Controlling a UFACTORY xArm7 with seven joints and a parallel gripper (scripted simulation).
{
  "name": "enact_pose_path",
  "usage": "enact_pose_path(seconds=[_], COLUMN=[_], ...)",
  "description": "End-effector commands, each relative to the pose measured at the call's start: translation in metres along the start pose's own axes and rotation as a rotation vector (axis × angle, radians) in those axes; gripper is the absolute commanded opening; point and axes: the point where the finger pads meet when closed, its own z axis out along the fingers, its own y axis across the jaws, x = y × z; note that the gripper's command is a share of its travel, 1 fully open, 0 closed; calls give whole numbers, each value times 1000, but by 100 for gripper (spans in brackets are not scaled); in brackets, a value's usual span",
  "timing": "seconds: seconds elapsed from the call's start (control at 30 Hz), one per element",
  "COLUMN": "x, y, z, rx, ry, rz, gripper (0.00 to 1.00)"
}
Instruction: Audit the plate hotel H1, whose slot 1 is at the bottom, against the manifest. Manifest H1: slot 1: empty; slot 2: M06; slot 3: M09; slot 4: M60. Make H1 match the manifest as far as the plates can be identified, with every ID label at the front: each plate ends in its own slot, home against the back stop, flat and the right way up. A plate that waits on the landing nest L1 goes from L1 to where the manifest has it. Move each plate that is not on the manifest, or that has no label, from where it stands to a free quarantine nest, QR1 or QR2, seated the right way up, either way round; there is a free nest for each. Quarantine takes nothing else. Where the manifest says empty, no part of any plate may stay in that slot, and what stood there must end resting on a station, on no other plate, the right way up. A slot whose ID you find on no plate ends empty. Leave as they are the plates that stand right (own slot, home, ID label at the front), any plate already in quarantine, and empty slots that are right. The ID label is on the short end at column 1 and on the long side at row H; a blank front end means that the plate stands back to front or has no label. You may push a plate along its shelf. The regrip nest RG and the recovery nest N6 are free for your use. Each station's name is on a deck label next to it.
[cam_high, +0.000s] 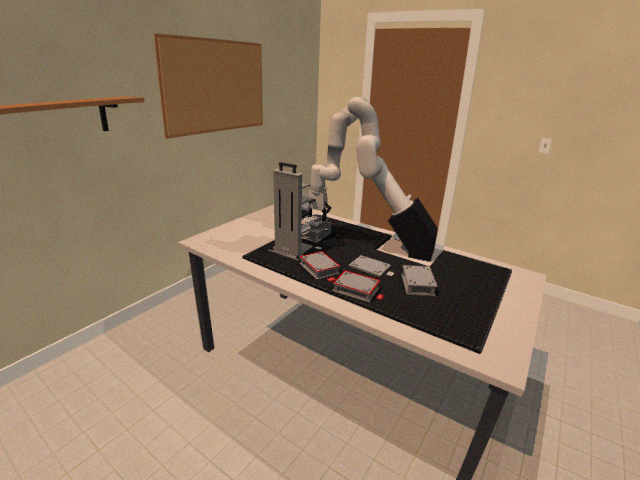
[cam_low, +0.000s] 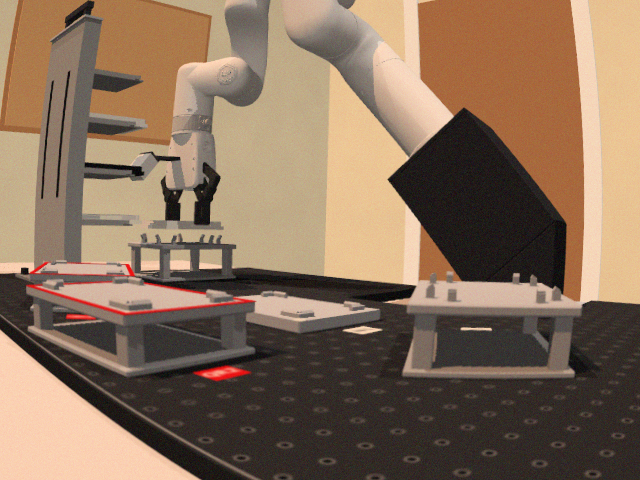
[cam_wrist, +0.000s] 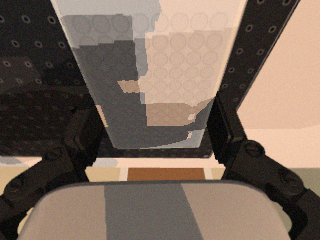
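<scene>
My gripper (cam_low: 187, 212) (cam_high: 319, 214) (cam_wrist: 154, 106) is shut on a clear well plate (cam_low: 157, 225) (cam_wrist: 160, 75), its fingers on the plate's two long sides. It holds the plate flat, a little above a raised pin nest (cam_low: 180, 253) (cam_high: 317, 230) that stands right in front of the plate hotel (cam_low: 57, 155) (cam_high: 287, 211). The hotel is a grey tower with four shelves facing the arm. A thin dark layer lies on the second shelf (cam_low: 103, 173); the other shelves look bare from this side. I can read no ID label on the held plate.
Two red-edged raised nests (cam_low: 139, 304) (cam_low: 77, 268) (cam_high: 356, 283) (cam_high: 319, 262) stand near the table's front edge. A low flat nest (cam_low: 310, 308) (cam_high: 369, 265) lies in the middle. A raised pin nest (cam_low: 491, 299) (cam_high: 418, 277) stands at the right, near the arm's black base (cam_low: 480, 201).
</scene>
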Motion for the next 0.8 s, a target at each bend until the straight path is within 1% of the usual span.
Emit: enact_pose_path(seconds=[0.0,0.17,0.4,0.77], x=[0,0,0,0], y=[1,1,1,1], z=[-3,-6,-6,-13], rx=[-3,-3,-3,-3], ry=[1,1,1,1], rz=[0,0,0,0], gripper=[0,0,0,0])
